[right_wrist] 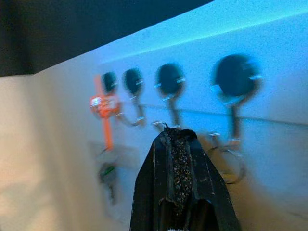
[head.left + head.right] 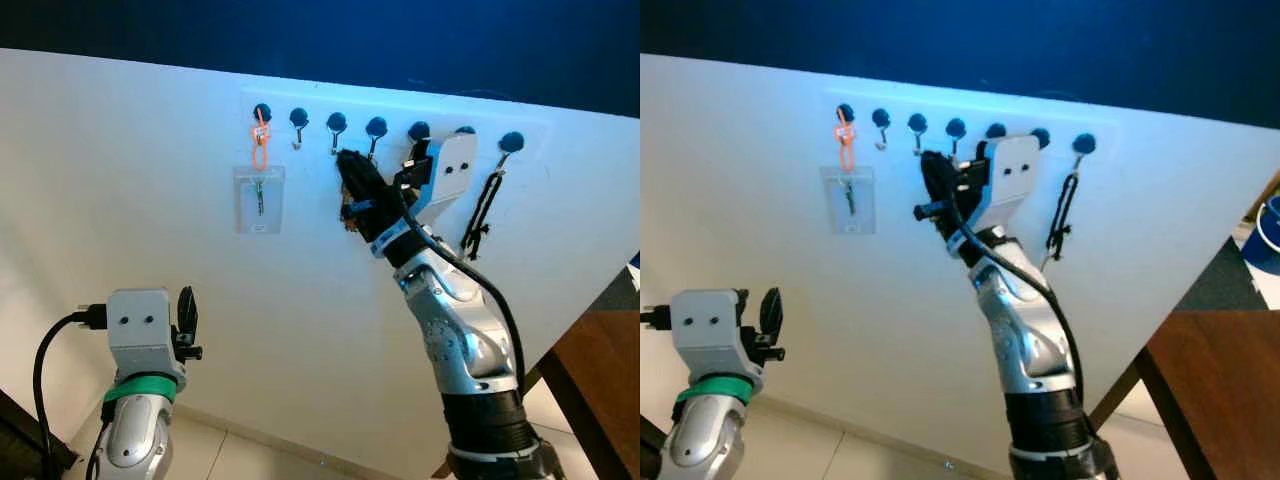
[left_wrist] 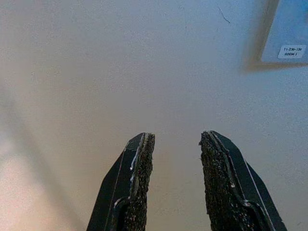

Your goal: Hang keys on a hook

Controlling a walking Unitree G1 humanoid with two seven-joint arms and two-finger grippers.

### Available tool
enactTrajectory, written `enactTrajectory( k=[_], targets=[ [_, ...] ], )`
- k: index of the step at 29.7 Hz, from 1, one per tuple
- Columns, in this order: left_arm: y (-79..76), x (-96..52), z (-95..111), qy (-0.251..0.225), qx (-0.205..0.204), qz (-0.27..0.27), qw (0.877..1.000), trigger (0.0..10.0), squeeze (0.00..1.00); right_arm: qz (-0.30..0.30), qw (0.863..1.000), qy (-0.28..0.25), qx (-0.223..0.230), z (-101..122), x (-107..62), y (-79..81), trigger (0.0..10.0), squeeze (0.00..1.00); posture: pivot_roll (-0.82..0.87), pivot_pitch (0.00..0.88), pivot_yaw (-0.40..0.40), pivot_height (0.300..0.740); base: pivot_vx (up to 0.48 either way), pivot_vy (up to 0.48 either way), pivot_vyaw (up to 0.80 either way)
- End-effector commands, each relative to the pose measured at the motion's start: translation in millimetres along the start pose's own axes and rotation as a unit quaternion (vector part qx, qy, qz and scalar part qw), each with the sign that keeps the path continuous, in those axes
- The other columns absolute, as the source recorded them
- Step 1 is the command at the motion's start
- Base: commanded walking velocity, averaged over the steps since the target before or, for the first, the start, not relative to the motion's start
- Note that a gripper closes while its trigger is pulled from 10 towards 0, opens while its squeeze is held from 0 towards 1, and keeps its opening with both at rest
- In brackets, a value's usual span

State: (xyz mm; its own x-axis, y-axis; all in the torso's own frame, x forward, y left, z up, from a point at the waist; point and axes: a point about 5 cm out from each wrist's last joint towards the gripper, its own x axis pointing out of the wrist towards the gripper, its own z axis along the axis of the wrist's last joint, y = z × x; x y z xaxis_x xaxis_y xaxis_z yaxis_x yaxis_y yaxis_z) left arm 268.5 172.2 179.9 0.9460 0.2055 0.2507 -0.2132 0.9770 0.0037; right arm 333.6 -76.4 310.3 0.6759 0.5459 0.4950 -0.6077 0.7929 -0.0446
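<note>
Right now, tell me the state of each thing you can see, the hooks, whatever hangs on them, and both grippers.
Right gripper: shut, raised against the hook row.
Left gripper: open, holding nothing, low before the wall.
Clear badge holder: hanging from the leftmost hook by an orange clip.
Black cord: hanging from the rightmost hook.
Keys: one hanging below the orange clip.

On the white wall [image 2: 120, 200] a row of black hooks [image 2: 376, 126] carries an orange-clipped clear tag [image 2: 259, 198] and a black cord [image 2: 482, 215], with the right gripper [image 2: 350, 165] raised just under the middle hooks.
</note>
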Motion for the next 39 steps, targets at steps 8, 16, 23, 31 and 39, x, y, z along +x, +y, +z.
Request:
enactTrajectory(
  k=[8,16,23,31,39],
  targets=[
    [1.3,-3.5,-2.3,0.005,-0.004,0.002,1.000,10.0,0.00,0.059,0.998,0.015,0.008,-4.6,1.9,18.1,10.0,0.00,-0.19,0.092,0.059,0.740,0.000,0.000,0.00],
    [1.4,-2.8,-1.9,0.004,-0.005,0.000,1.000,10.0,0.00,0.040,0.999,-0.019,0.006,6.2,6.2,12.0,10.0,0.00,-0.19,0.096,0.061,0.740,0.000,0.000,0.00],
    [2.2,-2.9,-1.3,0.004,-0.006,0.005,1.000,10.0,0.00,0.020,0.998,-0.051,0.015,18.2,12.8,5.3,10.0,0.00,-0.18,0.104,0.061,0.740,0.000,0.000,0.00],
    [1.2,-2.7,-0.9,0.004,-0.007,0.003,1.000,10.0,0.00,-0.022,0.997,-0.066,0.022,22.7,12.9,-6.4,10.0,0.00,-0.18,0.106,0.067,0.740,0.000,0.000,0.00],
    [1.2,-2.0,-0.4,0.004,-0.006,0.000,1.000,10.0,0.00,-0.066,0.996,-0.060,0.019,16.5,0.9,-14.4,10.0,0.00,-0.18,0.112,0.072,0.740,0.000,0.000,0.00]
  ],
)
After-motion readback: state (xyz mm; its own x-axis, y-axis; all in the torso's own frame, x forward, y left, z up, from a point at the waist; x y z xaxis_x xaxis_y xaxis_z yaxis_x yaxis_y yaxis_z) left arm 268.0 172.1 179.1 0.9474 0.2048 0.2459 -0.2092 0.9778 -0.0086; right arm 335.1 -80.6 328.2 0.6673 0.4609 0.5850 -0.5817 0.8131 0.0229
